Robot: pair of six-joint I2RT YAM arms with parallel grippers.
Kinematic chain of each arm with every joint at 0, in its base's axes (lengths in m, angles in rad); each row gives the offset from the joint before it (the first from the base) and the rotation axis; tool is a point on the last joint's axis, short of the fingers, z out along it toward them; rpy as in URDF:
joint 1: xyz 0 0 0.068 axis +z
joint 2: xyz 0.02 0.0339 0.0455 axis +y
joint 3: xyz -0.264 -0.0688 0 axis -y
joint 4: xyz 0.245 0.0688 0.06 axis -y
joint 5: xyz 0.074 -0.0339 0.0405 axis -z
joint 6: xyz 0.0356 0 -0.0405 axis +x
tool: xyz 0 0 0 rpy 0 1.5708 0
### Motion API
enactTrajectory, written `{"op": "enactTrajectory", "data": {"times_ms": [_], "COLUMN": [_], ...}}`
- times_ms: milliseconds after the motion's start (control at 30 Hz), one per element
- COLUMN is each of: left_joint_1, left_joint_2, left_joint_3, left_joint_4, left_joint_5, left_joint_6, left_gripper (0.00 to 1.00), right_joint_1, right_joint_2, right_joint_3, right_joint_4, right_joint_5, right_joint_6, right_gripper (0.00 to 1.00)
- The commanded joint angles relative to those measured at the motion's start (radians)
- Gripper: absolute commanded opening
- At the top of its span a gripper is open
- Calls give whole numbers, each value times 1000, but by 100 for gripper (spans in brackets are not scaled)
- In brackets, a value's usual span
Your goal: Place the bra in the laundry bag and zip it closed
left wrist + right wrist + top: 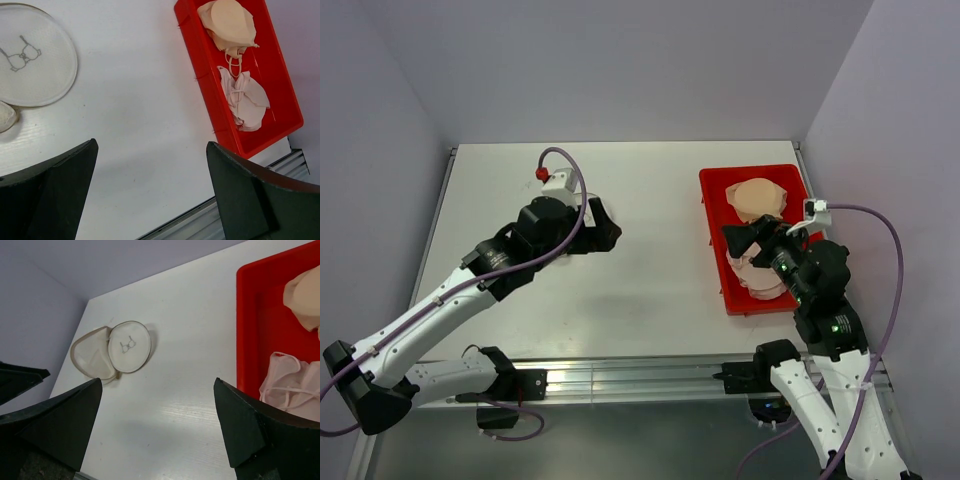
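The bra (295, 385) lies lengthwise in the red tray (250, 315), well below my right gripper (157, 384), which is wide open and empty. My left gripper (152, 145), equally open and empty, is well away.

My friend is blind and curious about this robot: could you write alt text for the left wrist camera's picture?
Past the dark fingers of the open left gripper, a white table holds a round mesh bag at upper left and a red tray at upper right. In the tray lie a tan bra and, below it, a pale pink bra.
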Motion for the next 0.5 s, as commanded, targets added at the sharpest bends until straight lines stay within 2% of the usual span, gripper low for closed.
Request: {"op": "enactTrajectory", "data": {"times_ms": [0,367,467], "left_joint_1": [-3,-1,-1], "left_joint_2": [-32,-59,-56], "left_joint_3": [31,7,5], "left_joint_4": [-13,-4,7], "left_joint_5": [-27,-30,-19], "left_joint_6": [17,19,17], "left_gripper": [97,97,98], "right_joint_1": [-3,-3,-3], "right_joint_2": [-28,14,38], "right_joint_3": [44,67,90], "right_joint_4": [-19,-94,-163], "right_joint_5": [76,102,238], "right_joint_6": [-15,-12,25], "right_gripper": [100,100,100]}}
